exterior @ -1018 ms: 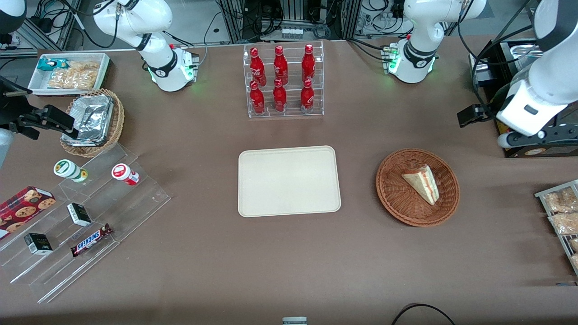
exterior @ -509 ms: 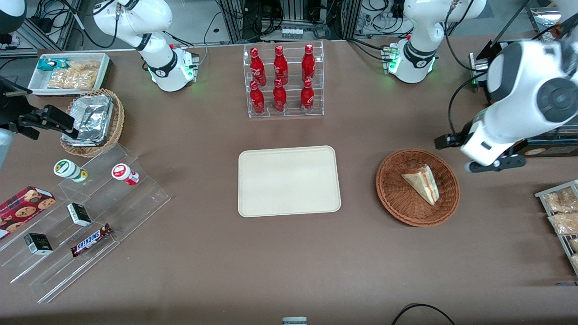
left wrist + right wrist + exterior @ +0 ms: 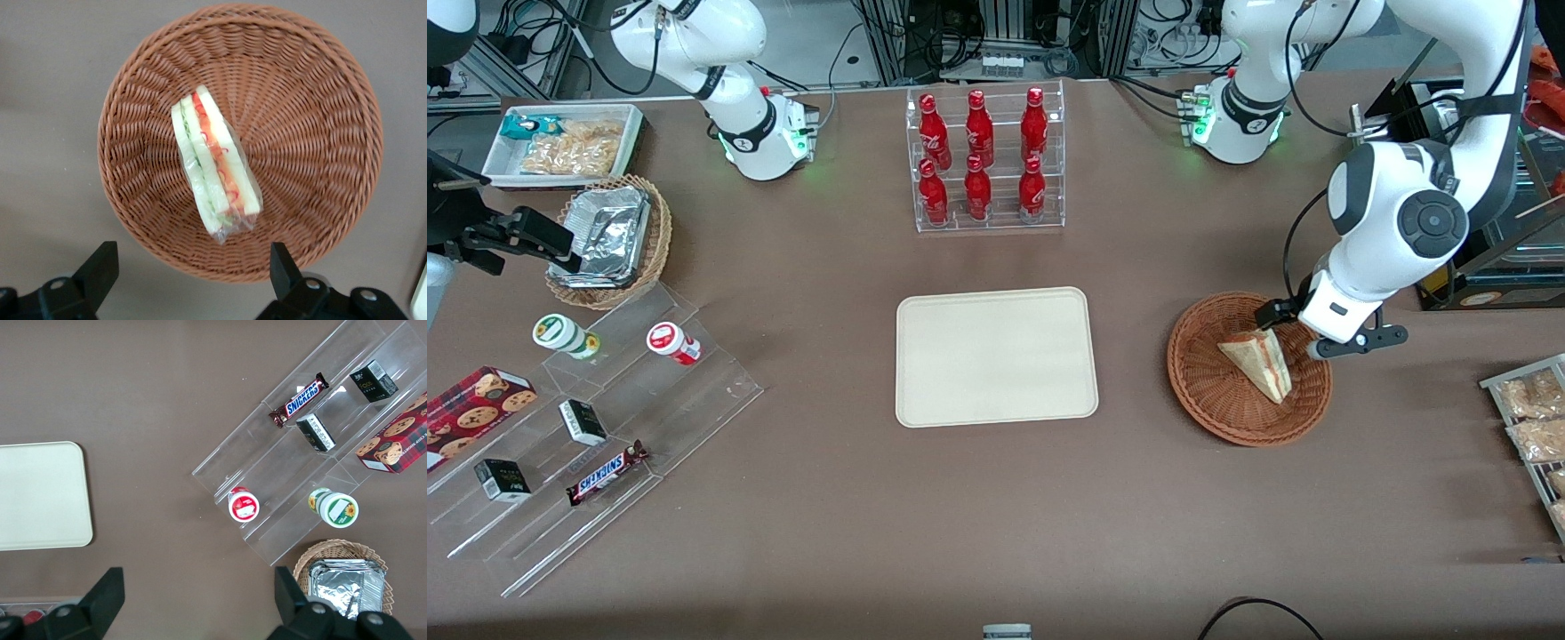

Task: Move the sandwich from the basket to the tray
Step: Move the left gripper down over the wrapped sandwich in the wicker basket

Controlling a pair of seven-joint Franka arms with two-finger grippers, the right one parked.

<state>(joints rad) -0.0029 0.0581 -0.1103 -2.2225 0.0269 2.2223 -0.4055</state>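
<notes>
Approach phase: gripper positioned over the basket, sandwich not yet grasped.

The tray [image 3: 996,356] lay bare at the middle of the worktop [image 3: 827,533], presumably kept free as the drop location. Toward the working arm's end of the worktop, the basket [image 3: 1209,404] held the sandwich [image 3: 1259,361], which rested near the basket's centre with its layered filling edge facing up. Its long axis ran diagonally across the basket floor, the narrow wrapped tip pointing toward the front camera and the broad end farther from it. The gripper [image 3: 190,273] hung above the basket rim farthest from the tray, touching nothing, with the jaws spread wide apart. That spread appeared chosen to straddle the wedge across its short dimension; a wrist rotation to square the jaws with the long axis seemed likely to be required.
</notes>
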